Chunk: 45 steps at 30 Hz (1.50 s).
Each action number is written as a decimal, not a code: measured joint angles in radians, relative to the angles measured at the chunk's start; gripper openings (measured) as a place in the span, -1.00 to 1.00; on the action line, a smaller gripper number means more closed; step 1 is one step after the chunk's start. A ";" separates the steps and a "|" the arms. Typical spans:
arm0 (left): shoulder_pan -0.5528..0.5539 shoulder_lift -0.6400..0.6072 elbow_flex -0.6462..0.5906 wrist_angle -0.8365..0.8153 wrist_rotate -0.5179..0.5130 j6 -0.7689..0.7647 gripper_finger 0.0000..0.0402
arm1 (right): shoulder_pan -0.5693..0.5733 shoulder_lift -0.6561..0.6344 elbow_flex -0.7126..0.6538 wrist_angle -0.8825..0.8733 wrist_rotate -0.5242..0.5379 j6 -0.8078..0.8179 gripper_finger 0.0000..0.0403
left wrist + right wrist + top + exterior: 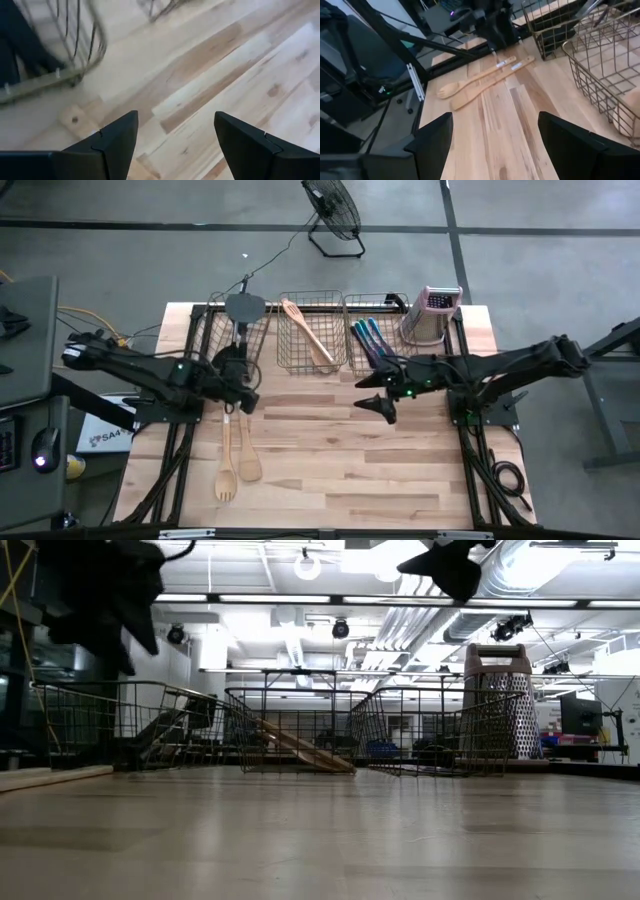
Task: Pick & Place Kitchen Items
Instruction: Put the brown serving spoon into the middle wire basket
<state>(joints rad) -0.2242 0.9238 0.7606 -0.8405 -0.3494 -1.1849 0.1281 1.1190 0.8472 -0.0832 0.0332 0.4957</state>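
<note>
Two pale wooden utensils, a wooden fork [225, 470] and a wooden spoon [247, 452], are lying side by side on the bare desk [340, 470] toward its left edge, handles pointing at the far edge, heads pointing at the near edge; in the right wrist view the same fork [451, 88] and spoon [470, 95] are lying just beside each other. Along the far edge three wire baskets are standing in a row. A dark grey spatula [244, 308] is resting in the left basket [205, 330], its head over the far rim. A wooden spoon with a pale handle [308, 335] is leaning diagonally in the middle basket [312, 365]. Slim blue, teal and purple pieces [370, 340] are lying in the right basket [352, 310]. A metal box grater [433, 315] with a pinkish top is standing upright at the far right corner, just beside the right basket. The left tool [240, 402] is hovering over the near rim of the left basket, above the handles of the fork and spoon, its fingers [117, 137] standing wide and gripping nothing. The right tool [378, 408] is hanging over the desk just in front of the right basket, its fingers [437, 135] likewise standing wide and empty.
</note>
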 joint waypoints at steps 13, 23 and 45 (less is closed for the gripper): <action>-0.128 0.026 -0.079 -0.112 0.115 -0.487 0.29 | 0.038 -0.232 -0.137 -0.041 -0.006 -0.017 0.42; -0.211 0.168 -0.082 -0.187 0.293 -0.699 0.29 | 0.077 -0.321 -0.177 -0.040 -0.009 -0.055 0.42; -0.405 0.359 -0.082 -0.007 0.424 -1.060 0.29 | 0.097 -0.322 -0.176 -0.069 -0.063 -0.082 0.42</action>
<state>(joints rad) -0.6290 1.2826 0.6785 -0.8472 0.0742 -2.2453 0.2249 0.7967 0.6708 -0.1524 -0.0296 0.4137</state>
